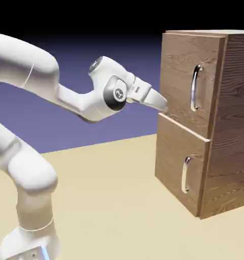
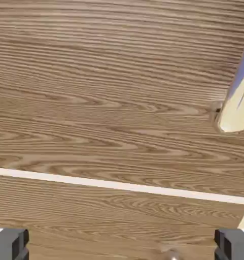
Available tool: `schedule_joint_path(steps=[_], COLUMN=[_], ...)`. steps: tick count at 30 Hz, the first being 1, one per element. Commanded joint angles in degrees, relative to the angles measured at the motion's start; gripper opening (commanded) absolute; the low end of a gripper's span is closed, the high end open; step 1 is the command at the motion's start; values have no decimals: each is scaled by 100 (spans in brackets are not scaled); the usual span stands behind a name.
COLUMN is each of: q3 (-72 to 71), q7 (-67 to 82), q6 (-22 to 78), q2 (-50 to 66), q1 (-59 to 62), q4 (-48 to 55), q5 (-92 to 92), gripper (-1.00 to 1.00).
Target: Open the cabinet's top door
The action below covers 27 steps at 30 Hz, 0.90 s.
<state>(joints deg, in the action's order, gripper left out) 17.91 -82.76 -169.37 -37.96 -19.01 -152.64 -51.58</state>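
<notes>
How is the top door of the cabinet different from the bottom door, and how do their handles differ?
The top door is taller than the bottom door. The top handle is a long curved bar, while the bottom handle is clearly shorter. The open gripper hovers near the top door's lower left edge, far from the bottom door's handle. Both doors are brown wood grain, look closed, and carry upright silver handles near their right side.

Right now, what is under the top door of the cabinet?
Under the top door sits a shorter door with a small silver handle, below a thin gap. Both look shut, so the inside of the cabinet is hidden.
</notes>
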Motion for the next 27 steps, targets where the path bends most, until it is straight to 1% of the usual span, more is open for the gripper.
schedule_joint_path(steps=[1,27], q3=[87,2337], q7=[-195,-5258], q6=[22,606], q2=[-26,-692], q1=[-89,-2390], q4=[40,1090], q5=[-250,-6729], gripper=[0,0])
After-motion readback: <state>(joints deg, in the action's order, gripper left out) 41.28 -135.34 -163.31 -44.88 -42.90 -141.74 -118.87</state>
